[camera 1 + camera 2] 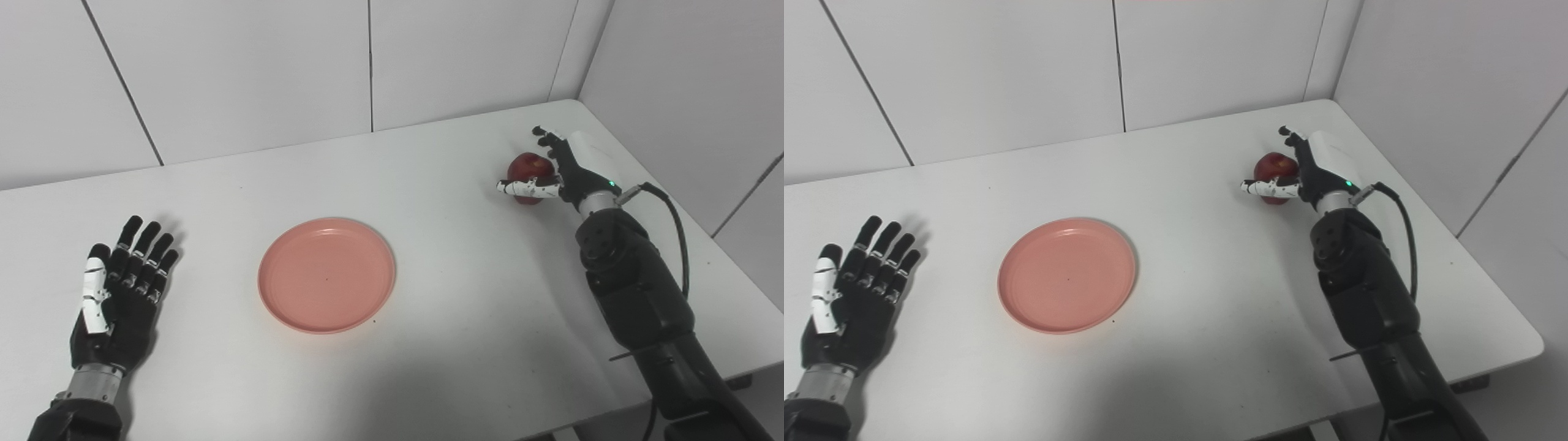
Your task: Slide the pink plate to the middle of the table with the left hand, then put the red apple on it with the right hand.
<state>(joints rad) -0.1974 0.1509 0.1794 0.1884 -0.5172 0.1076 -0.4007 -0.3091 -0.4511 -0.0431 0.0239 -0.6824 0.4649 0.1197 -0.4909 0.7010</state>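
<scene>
The pink plate [326,275] lies flat near the middle of the white table [465,294], with nothing on it. The red apple [530,166] rests on the table at the far right. My right hand [572,168] sits against the apple's right side. Its white thumb crosses low in front of the apple and its fingers [547,138] stretch out past the apple's far side, not curled onto it. My left hand [119,288] lies open, palm up, at the table's left, well clear of the plate.
White panelled walls close off the back and the right side. The table's right edge [1488,269] runs close beside my right arm, and a black cable [677,226] loops off the right wrist.
</scene>
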